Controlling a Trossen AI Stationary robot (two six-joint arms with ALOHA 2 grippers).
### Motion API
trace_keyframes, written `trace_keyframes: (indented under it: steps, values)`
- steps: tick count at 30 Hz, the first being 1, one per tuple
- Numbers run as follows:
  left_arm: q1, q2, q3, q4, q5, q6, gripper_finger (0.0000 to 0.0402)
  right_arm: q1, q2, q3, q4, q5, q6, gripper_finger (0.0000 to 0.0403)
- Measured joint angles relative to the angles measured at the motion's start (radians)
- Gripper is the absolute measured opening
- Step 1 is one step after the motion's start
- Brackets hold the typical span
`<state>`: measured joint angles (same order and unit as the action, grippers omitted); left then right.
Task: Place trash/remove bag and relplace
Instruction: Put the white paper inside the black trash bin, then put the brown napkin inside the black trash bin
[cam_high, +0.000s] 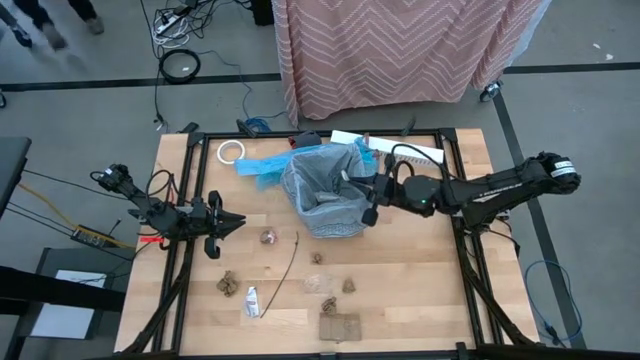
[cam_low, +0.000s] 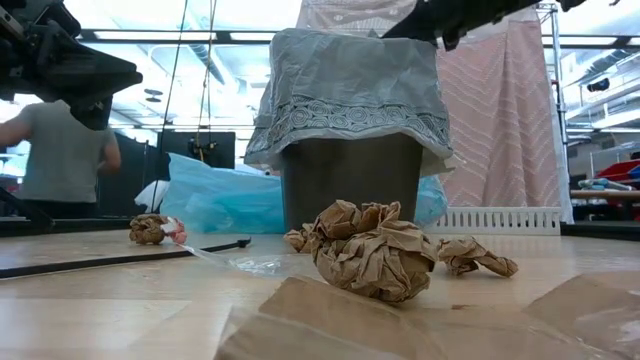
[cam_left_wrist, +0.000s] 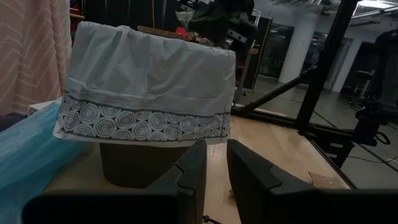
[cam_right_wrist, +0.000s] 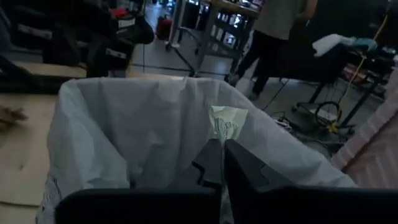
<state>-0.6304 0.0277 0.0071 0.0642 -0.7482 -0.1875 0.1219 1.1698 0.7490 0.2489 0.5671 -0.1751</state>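
The bag (cam_high: 322, 190), a wrinkled grey liner with a printed band, is draped over a dark bin (cam_low: 350, 180) standing mid-table. My right gripper (cam_high: 368, 208) is at the bin's right rim, over the opening, shut on a pale printed piece of trash. The other trash lies on the near half of the table: brown paper wads (cam_high: 268, 237), a thin stick (cam_high: 290, 262), a white tube (cam_high: 252, 300) and a cardboard square (cam_high: 340, 326). At the table's left, my left gripper (cam_high: 236, 222) points level at the bin, its fingers a little apart with nothing between them. My right gripper pinches a small upright piece of trash at its fingertips (cam_right_wrist: 214, 158), coming almost level from the table's right side over the bin's opening. The bag stays draped over the bin.
A bright blue plastic bag (cam_high: 262, 168) lies behind and left of the bin, next to a white tape roll (cam_high: 231, 151). A white slatted piece (cam_high: 405, 150) lies at the far right. Black frame rails (cam_high: 460, 250) run along the table's sides. A person (cam_low: 60, 150) stands beyond the table.
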Motion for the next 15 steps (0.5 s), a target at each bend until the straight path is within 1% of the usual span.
trace_keyframes:
  steps: [2, 4, 10, 11, 13, 15]
  values:
    - [0.000, 0.000, 0.000, 0.000, 0.000, 0.000, 0.0072, 0.003, -0.005, 0.000, 0.007, -0.003, -0.017, 0.0036]
    - [0.000, 0.000, 0.000, 0.000, 0.000, 0.000, 0.0072, 0.008, -0.021, 0.000, 0.015, -0.017, -0.017, 0.0066]
    - [0.000, 0.000, 0.000, 0.000, 0.000, 0.000, 0.0072, 0.035, -0.052, 0.000, 0.015, -0.031, 0.008, 0.0182]
    - [0.000, 0.000, 0.000, 0.000, 0.000, 0.000, 0.0072, 0.047, -0.054, 0.000, 0.017, -0.047, 0.020, 0.0198]
    - [0.000, 0.000, 0.000, 0.000, 0.000, 0.000, 0.0072, 0.083, -0.054, 0.000, 0.022, -0.138, 0.049, 0.0221]
    - [0.000, 0.000, 0.000, 0.000, 0.000, 0.000, 0.0072, 0.141, -0.050, 0.000, 0.032, -0.243, 0.100, 0.0232]
